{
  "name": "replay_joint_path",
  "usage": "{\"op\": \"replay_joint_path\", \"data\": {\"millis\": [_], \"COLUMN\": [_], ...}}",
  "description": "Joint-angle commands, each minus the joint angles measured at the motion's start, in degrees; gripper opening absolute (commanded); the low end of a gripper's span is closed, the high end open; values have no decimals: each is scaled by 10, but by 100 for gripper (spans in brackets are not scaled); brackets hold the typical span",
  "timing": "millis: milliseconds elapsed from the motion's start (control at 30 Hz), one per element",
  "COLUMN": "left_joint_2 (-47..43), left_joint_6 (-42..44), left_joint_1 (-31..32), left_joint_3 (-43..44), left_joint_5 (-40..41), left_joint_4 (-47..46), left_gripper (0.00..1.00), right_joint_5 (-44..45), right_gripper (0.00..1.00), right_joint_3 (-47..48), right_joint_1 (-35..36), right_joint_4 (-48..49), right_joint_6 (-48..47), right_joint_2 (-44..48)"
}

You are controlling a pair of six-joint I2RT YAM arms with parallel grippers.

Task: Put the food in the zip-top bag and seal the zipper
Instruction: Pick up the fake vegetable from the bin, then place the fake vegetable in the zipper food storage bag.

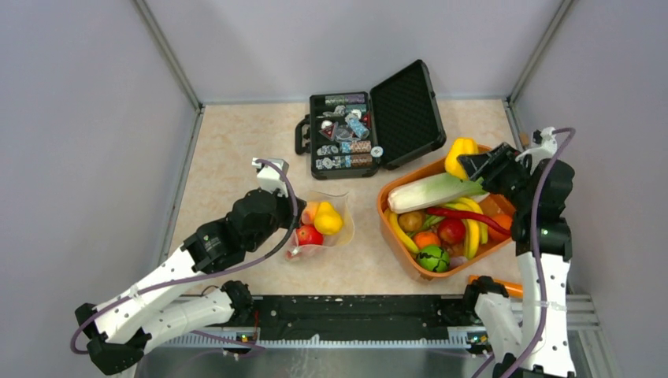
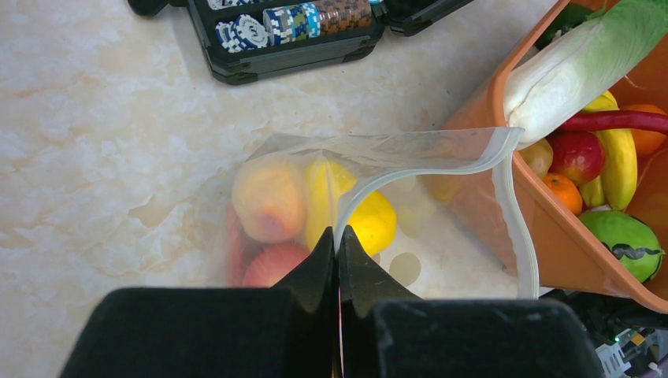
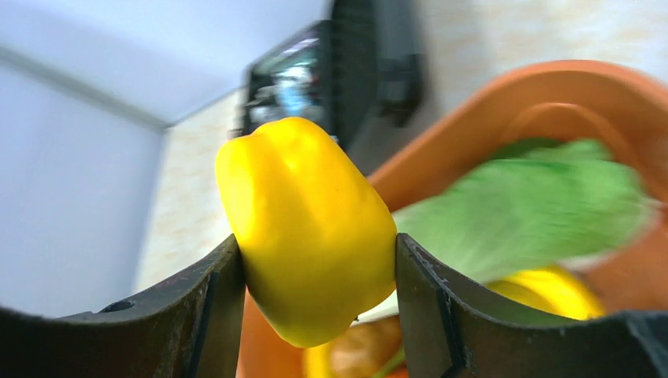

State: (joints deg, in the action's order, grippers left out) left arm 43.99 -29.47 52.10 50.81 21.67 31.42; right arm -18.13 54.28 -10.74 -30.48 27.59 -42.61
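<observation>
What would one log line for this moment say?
left pincer: shut on zip-top bag rim | right pincer: gripping yellow pepper at orange tub rim | bag: open, food inside

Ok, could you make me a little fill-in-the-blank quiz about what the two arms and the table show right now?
1. The right gripper holds a ___ pepper above the orange tub.
2. The left gripper pinches the edge of the zip-top bag, whose mouth is ___.
3. The poker chips sit in an open ___ case.
Missing words: yellow; open; black.
</observation>
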Motion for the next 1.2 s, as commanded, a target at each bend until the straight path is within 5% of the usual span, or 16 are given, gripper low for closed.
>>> {"op": "replay_joint_path", "data": {"millis": [0,667,1167], "left_joint_2": [-1,4,10], "left_joint_6": [-3,-10,-13], "left_joint_1": [-2,-2,-2], "left_joint_3": [7,12,17], "left_joint_5": [-4,-4,-9], "left_joint_4": [-36,-30,-31], "left_gripper": [0,0,0], "right_joint_5": [-231,-129,-44], "right_gripper": [13,14,15], "right_joint_3": [-61,-8,71], "right_joint_1": [11,411,572], "right_joint_4": [227,232,180], "right_joint_6": [166,53,-29], "right_joint_2": [24,-91,-175]}}
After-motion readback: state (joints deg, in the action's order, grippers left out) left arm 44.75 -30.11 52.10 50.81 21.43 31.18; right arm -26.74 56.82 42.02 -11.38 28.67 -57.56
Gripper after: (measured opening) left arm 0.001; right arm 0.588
